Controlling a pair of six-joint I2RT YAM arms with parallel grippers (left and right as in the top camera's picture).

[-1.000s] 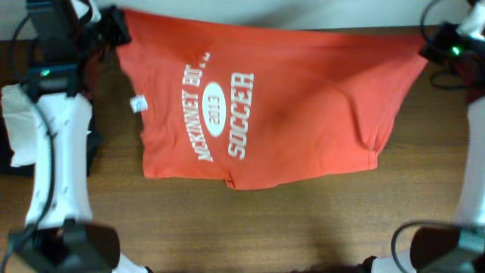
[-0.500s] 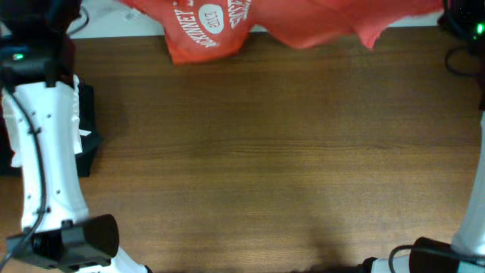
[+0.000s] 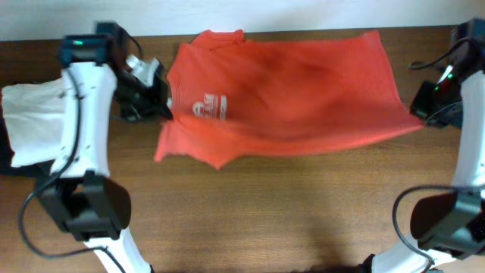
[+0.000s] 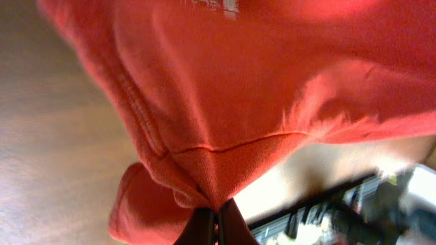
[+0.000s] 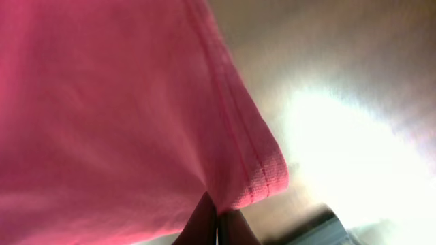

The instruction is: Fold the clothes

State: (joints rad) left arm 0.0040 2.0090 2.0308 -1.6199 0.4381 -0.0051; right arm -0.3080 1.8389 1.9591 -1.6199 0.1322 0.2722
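Note:
The red-orange T-shirt [image 3: 295, 91] hangs stretched between my two grippers over the far half of the table, with part of its white print showing near the left side. My left gripper [image 3: 163, 112] is shut on the shirt's left edge; in the left wrist view its fingers [image 4: 216, 228] pinch a bunched fold of the shirt [image 4: 238, 102]. My right gripper [image 3: 424, 114] is shut on the shirt's right corner; in the right wrist view its fingers [image 5: 218, 228] pinch the hemmed corner of the shirt [image 5: 102, 109].
A plain white folded garment [image 3: 30, 125] lies at the left table edge on top of something black [image 3: 6, 159]. The brown wooden table [image 3: 265, 212] spreads in front of the shirt. Cables run at the far right [image 3: 424, 64].
The shirt was swung up past the table's far edge and has now come back down over the table with the print mostly hidden. Both arms moved down and back toward me.

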